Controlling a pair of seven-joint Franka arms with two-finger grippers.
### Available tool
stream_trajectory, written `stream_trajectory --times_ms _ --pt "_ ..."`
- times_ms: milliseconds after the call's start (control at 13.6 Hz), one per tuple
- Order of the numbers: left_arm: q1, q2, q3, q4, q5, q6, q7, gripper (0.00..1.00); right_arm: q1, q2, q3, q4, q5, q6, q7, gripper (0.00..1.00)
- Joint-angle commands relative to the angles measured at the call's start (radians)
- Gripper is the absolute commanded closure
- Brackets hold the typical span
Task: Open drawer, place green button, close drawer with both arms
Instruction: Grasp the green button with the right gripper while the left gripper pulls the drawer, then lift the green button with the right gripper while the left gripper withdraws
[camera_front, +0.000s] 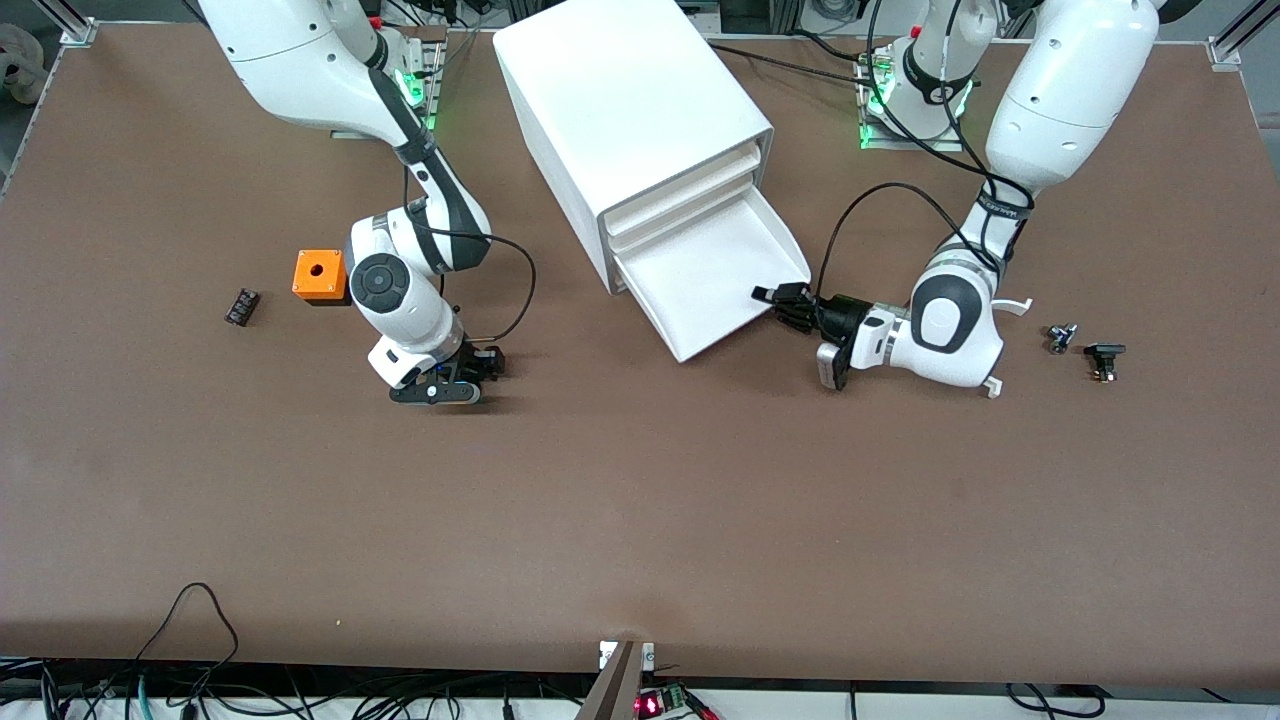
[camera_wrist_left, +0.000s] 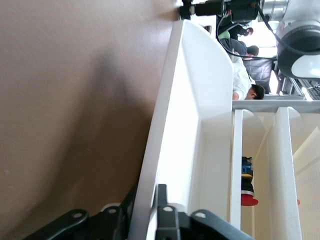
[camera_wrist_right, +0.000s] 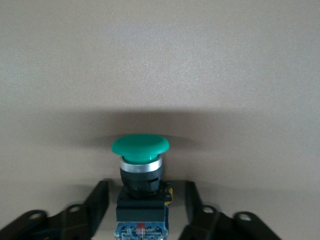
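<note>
The lowest drawer (camera_front: 715, 270) of the white cabinet (camera_front: 620, 100) is pulled out and looks empty. My left gripper (camera_front: 790, 303) is at the drawer's front rim, near the corner toward the left arm's end. In the left wrist view its fingers (camera_wrist_left: 161, 200) sit one on each side of the drawer's white wall (camera_wrist_left: 195, 100), shut on it. My right gripper (camera_front: 470, 375) is low on the table, nearer the front camera than the orange cube. In the right wrist view the green-capped button (camera_wrist_right: 140, 145) lies on its side between the open right gripper's (camera_wrist_right: 145, 187) fingers, with gaps on both sides. The button is hidden in the front view.
An orange cube with a hole (camera_front: 319, 276) and a small black part (camera_front: 241, 306) lie toward the right arm's end. Two small dark parts (camera_front: 1061, 338) (camera_front: 1104, 358) lie toward the left arm's end. A red-capped part (camera_wrist_left: 247, 192) shows within the cabinet.
</note>
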Motion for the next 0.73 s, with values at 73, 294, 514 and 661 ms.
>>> stream_trajectory --times_ms 73,294,514,661 --pt "0.007 -0.077 0.006 -0.007 -0.004 0.054 0.0 0.0 0.008 -0.007 0.001 0.0 -0.013 0.014 0.006 0.7" --pt "0.048 -0.186 0.006 -0.007 0.149 0.195 -0.007 0.0 0.006 -0.006 0.001 0.025 -0.038 0.01 0.002 0.76" --pt "0.145 -0.301 0.004 -0.007 0.167 0.298 -0.011 0.0 0.006 -0.016 0.001 0.071 -0.038 -0.01 -0.007 0.78" --pt "0.145 -0.322 0.006 -0.01 0.17 0.408 -0.008 0.0 0.006 -0.021 0.001 0.146 -0.04 -0.085 -0.032 0.78"
